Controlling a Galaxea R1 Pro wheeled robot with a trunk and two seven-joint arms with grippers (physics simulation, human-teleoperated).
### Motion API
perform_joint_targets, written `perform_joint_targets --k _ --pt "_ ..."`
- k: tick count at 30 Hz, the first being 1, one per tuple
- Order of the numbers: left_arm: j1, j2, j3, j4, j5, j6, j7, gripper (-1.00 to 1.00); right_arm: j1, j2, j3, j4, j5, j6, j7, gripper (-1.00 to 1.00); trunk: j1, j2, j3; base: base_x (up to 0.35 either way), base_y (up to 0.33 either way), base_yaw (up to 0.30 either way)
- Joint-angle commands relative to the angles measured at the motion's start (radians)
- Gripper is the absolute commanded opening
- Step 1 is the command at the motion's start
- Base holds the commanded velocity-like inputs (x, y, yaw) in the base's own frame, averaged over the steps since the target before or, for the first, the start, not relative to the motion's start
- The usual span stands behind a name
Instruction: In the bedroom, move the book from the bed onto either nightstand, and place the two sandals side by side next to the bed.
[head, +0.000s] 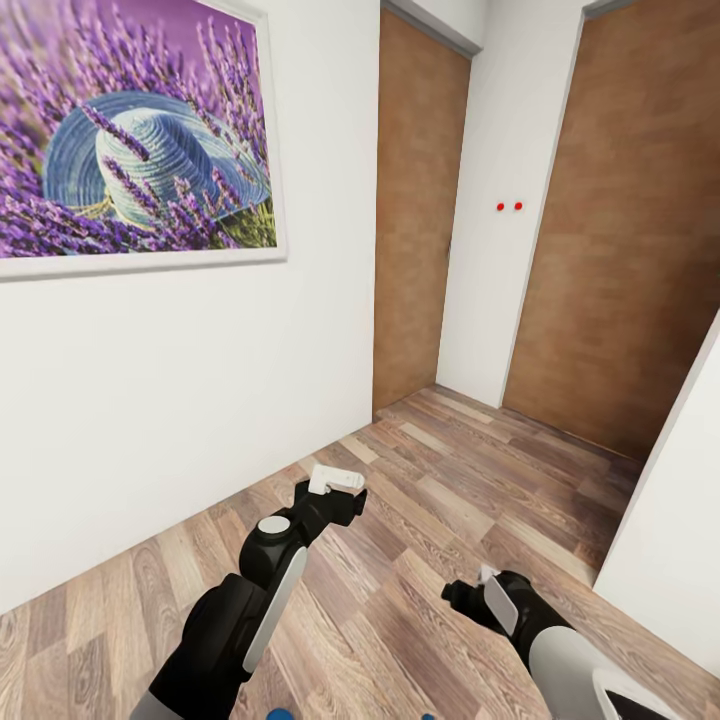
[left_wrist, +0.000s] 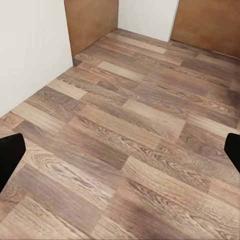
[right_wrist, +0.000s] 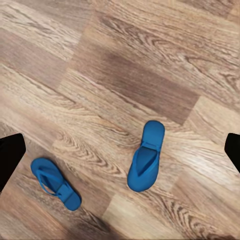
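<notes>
Sandals, two blue ones (right_wrist: 146, 156) (right_wrist: 55, 183), lie apart on the wood-plank floor (right_wrist: 130, 75). Left gripper (head: 336, 481) and right gripper (head: 487, 576) hang above it, fingers spread apart.

I hold both arms low and bent in front of me, the left gripper (head: 337, 481) reaching forward with black fingers apart, the right gripper (head: 486, 577) tilted down, its opening unclear.
</notes>
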Motion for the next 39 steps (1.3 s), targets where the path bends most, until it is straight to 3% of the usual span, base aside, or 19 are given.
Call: perform_joint_targets --k 1,5,12,21,28,39 --pt "-0.001 0.0 -0.001 -0.002 0.01 0.005 0.007 1.0 0.0 0.001 -0.002 -0.002 -0.007 0.0 -0.007 1.0 0.004 -0.008 -0.004 0.0 0.0 0.0" --pt "-0.001 0.001 -0.001 -0.004 0.01 0.005 0.006 1.0 0.0 0.001 -0.009 -0.002 -0.008 -0.008 -0.007 1.0 0.019 -0.036 -0.017 0.0 0.0 0.0" --pt "-0.001 0.002 -0.001 -0.005 0.01 0.005 0.003 1.0 0.001 0.0 -0.059 -0.002 -0.007 -0.051 -0.007 1.0 0.046 -0.085 -0.039 0.0 0.0 0.0" --pt "-0.001 0.002 -0.001 -0.005 0.01 0.005 0.002 1.0 0.003 -0.008 -0.076 0.004 -0.007 -0.057 -0.008 1.0 0.081 -0.148 -0.067 0.0 0.0 0.0" --pt "-0.001 0.002 -0.001 -0.005 0.01 0.005 0.002 1.0 0.003 -0.009 -0.123 0.038 -0.006 -0.087 -0.012 1.0 0.107 -0.197 -0.089 0.0 0.0 0.0" --pt "-0.001 0.002 -0.002 -0.005 0.01 0.005 0.002 1.0 0.003 -0.01 -0.153 0.04 -0.004 -0.1 -0.019 1.0 0.15 -0.274 -0.123 0.0 0.0 0.0"
